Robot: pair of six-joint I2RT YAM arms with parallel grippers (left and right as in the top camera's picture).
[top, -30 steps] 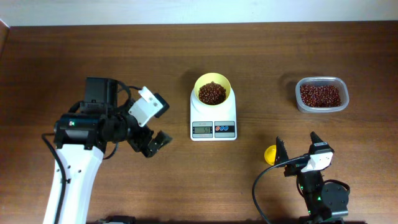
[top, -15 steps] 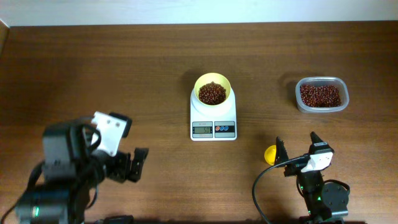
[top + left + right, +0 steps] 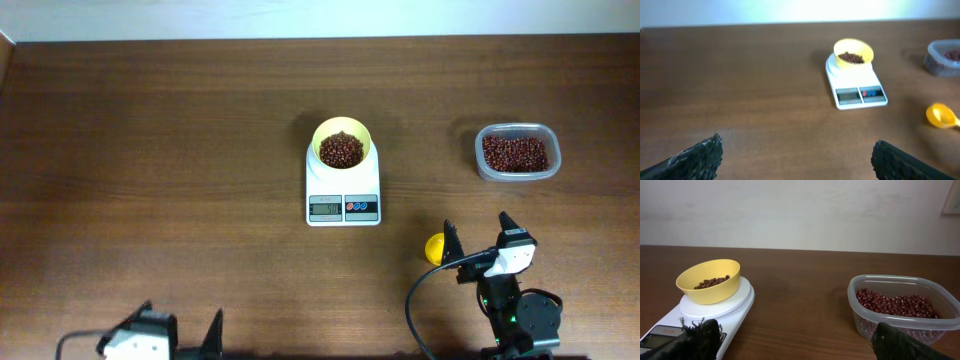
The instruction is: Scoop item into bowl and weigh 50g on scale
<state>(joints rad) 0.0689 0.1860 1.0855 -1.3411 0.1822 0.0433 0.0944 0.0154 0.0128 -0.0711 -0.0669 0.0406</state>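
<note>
Left gripper [image 3: 796, 145]: low at the bottom left edge of the overhead frame, well apart from everything else. Its jaws stand wide apart and hold nothing.

Table [image 3: 180, 150]: dark brown wood. The left half of the frame shows nothing but this gripper.

Scale [image 3: 343, 196]: white, just right of centre. Its display [image 3: 325, 208] faces the bottom of the frame and the digits are too small to read.

Bowl [image 3: 342, 122]: pale yellow, upright, seated on the scale's platform in the upper centre.

Beans [image 3: 341, 150]: a dark reddish heap covers the bowl's floor, well below the rim in the right wrist view. Whether it comes to 50 g cannot be told.

Handling: the beans look hard, dry and loose, so they should pour freely, roll and bounce. They probably cannot be pinched and need a tool. The bowl is likely light and could slide if nudged.

Scoop [image 3: 434, 248]: orange-yellow, lying on the wood at lower right, just beside the right gripper. Its short handle is probably the place to grip, keeping the cup level.

Right gripper [image 3: 476, 225]: at the lower right, jaws spread apart and empty.

Tub [image 3: 480, 160]: clear plastic, upper right, holding the bean supply.
</note>
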